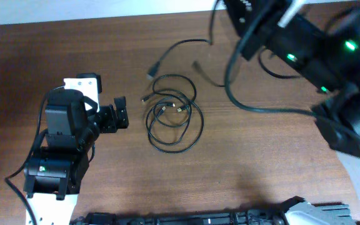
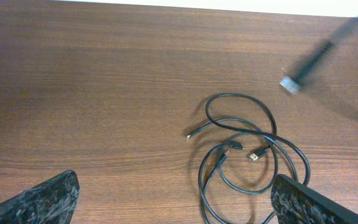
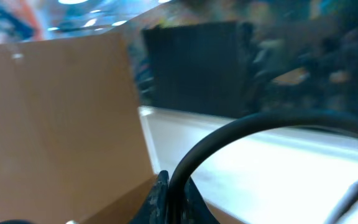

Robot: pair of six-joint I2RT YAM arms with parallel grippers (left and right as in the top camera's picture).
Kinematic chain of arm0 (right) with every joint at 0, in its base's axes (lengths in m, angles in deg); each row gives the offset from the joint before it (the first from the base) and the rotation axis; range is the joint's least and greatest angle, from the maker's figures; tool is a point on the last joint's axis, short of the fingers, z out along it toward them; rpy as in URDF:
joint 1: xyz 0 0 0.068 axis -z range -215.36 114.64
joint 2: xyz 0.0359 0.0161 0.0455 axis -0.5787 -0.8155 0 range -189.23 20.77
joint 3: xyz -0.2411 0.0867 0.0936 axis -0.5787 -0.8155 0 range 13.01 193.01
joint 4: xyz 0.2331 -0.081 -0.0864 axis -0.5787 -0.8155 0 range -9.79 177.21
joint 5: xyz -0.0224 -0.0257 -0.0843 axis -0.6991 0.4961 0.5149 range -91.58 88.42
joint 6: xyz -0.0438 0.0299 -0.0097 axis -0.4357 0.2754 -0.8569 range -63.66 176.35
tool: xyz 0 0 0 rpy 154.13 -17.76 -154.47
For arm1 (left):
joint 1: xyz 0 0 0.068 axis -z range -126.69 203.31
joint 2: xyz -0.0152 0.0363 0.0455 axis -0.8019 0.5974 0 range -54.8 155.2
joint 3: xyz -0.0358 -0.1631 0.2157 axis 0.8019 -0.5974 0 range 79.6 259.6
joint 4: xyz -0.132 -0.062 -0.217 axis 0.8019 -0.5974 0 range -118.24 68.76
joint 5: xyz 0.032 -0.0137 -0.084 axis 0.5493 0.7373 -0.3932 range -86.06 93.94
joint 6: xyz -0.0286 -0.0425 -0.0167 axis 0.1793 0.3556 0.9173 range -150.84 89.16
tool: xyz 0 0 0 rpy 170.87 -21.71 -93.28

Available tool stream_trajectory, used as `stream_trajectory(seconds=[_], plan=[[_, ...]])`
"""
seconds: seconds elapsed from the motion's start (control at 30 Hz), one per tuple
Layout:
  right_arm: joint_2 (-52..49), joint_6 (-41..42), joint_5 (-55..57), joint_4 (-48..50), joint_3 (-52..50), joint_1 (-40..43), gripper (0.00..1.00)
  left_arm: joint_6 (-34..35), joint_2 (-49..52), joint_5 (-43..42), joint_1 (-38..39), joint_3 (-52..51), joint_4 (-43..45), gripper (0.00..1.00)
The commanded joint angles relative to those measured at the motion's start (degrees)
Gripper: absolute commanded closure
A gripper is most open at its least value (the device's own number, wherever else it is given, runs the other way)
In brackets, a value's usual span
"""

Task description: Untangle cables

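Note:
Several thin black cables (image 1: pixel 170 107) lie in loose overlapping loops mid-table, small plugs inside the loops; they also show in the left wrist view (image 2: pixel 253 154). One cable (image 1: pixel 180 44) hangs from my right gripper, and its plug (image 1: pixel 152 70) hangs blurred above the table in the left wrist view (image 2: pixel 289 84). My left gripper (image 1: pixel 121 114) is open and empty, just left of the loops, its fingers wide apart (image 2: pixel 176 194). My right gripper (image 3: pixel 173 196) is shut on a black cable and raised at the back right.
The right arm (image 1: pixel 305 44) and its thick fixed wire (image 1: pixel 255 106) hang over the back right of the brown wooden table (image 1: pixel 261 169). A black strip (image 1: pixel 211 219) lies along the front edge.

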Motion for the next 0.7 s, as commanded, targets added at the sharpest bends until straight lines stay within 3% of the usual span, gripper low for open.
stream_trajectory(seconds=[0.0,0.23,0.4,0.53,0.67], plan=[[3.1,-6.7,16.5,-2.1,1.0,-0.2,0.96,0.7,-0.1,0.4,-0.3,0.4,0.0,0.01],[6.9,-15.9,46.9,-10.5,1.0,-0.2,0.96,0.7,-0.1,0.4,-0.3,0.4,0.0,0.01],[6.5,-17.5,68.7,-20.7,1.0,0.7,0.96,0.7,-0.1,0.4,-0.3,0.4,0.0,0.01],[5.4,-17.2,69.8,-28.1,0.9,7.8,0.96,0.7,-0.1,0.4,-0.3,0.4,0.0,0.01],[3.8,-16.4,65.2,-32.9,0.9,21.0,0.96,0.7,-0.1,0.4,-0.3,0.4,0.0,0.01]])
